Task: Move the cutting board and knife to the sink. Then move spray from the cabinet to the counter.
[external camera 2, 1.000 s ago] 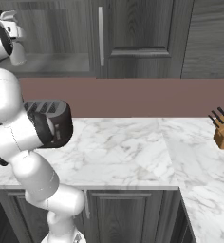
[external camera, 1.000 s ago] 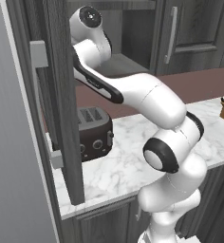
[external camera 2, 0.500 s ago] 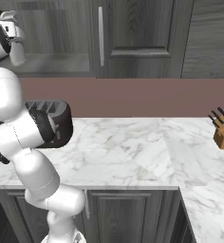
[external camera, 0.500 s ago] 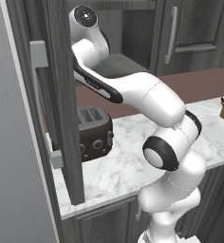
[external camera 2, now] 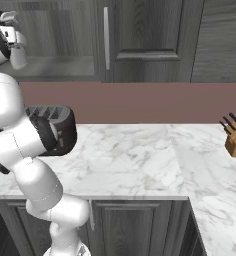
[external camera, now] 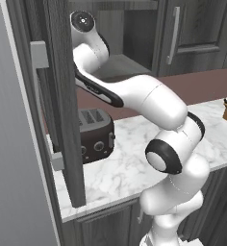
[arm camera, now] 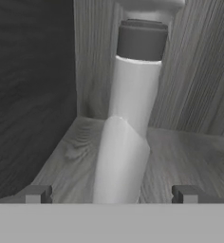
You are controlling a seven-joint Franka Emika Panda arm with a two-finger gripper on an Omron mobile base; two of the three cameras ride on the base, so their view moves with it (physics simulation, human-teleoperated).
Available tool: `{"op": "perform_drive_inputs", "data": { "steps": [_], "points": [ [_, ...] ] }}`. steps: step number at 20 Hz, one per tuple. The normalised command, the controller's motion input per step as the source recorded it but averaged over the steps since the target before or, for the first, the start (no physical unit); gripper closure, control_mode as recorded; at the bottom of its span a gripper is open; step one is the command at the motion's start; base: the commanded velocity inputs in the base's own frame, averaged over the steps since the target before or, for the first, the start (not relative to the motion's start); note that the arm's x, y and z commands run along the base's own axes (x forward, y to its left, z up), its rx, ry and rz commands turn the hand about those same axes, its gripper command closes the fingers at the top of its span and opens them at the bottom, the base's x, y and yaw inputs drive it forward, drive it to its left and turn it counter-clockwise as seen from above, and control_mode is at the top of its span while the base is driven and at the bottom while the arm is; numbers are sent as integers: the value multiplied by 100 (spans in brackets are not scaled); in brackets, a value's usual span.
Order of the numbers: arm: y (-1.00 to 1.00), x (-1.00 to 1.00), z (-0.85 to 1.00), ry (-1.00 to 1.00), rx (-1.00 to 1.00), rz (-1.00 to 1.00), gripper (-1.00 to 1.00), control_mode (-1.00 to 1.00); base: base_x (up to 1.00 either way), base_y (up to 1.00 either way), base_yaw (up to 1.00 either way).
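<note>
The pale spray bottle (arm camera: 128, 118) with a dark grey collar stands upright on the grey shelf (arm camera: 180, 156) in a back corner of the open wall cabinet (external camera: 120, 65). My gripper (arm camera: 112, 193) is open, with one fingertip on each side of the bottle's base and a gap to each. From the right base view, the spray (external camera 2: 17, 55) stands just in front of my hand at the upper left. The open cabinet door (external camera: 62, 96) hides the hand in the left base view. The cutting board and knife are out of view.
A dark toaster (external camera: 94, 134) sits on the white marble counter (external camera 2: 140, 155) under the open cabinet. A tan knife block (external camera 2: 235, 140) stands at the far right. A closed wall cabinet with a silver bar handle (external camera 2: 106, 37) is beside the open one.
The arm has reached slightly further left into the cabinet. The bottle has stayed on the shelf.
</note>
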Motion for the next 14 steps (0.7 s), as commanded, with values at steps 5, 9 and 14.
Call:
{"op": "perform_drive_inputs", "data": {
  "steps": [5, 9, 14],
  "points": [
    [0, 13, -14, 0, -1, 0, -100, -100, 0, 0, 0],
    [0, 19, -13, 0, -3, 0, -100, -100, 0, 0, 0],
    [2, 21, -10, 0, -3, 0, -100, -100, 0, 0, 0]
  ]
}}
